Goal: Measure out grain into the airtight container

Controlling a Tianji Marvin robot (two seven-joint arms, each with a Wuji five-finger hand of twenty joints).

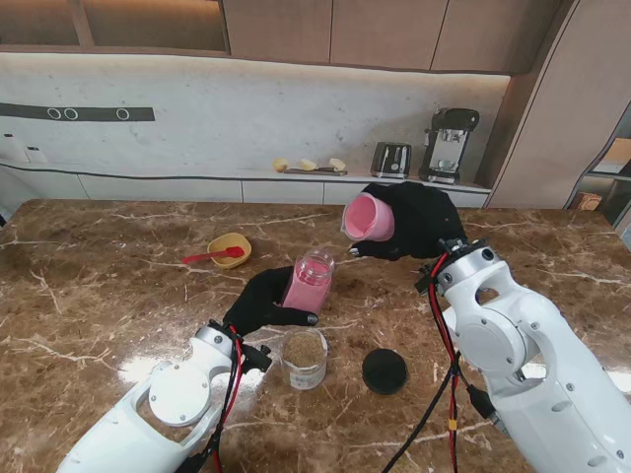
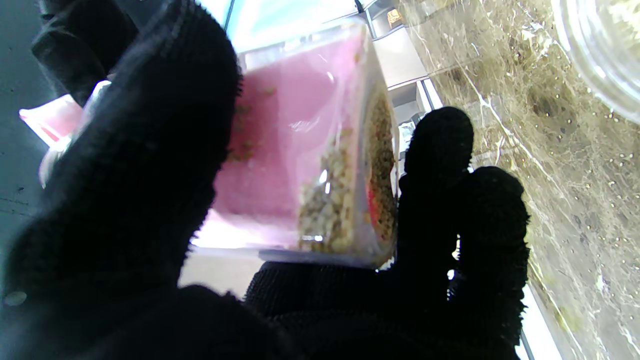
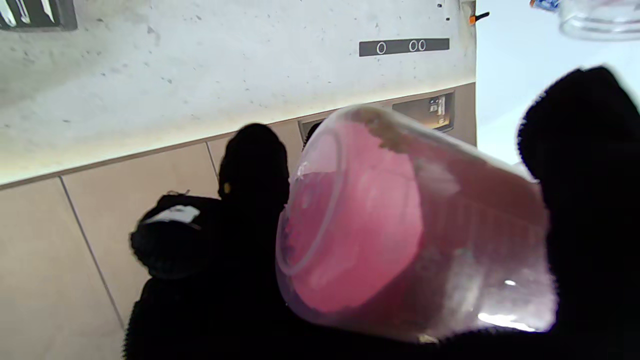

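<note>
Right now my left hand [image 1: 258, 301] grips a clear glass jar with pink inside [image 1: 309, 282], tilted over the marble table [image 1: 99, 296], and my right hand [image 1: 419, 219] holds a pink translucent plastic cup [image 1: 367, 217] raised on its side, farther from me. Risk: the two mouths look apart, so grain could spill onto the table if either tips more. Tan grain [image 2: 327, 200] sits low in the jar; a clear glass beaker [image 1: 304, 357] and a black round lid [image 1: 385, 371] wait nearer to me.

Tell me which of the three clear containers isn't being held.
The glass beaker standing on the table near the black lid. The left hand holds the pink jar; the right hand holds the pink cup.
</note>
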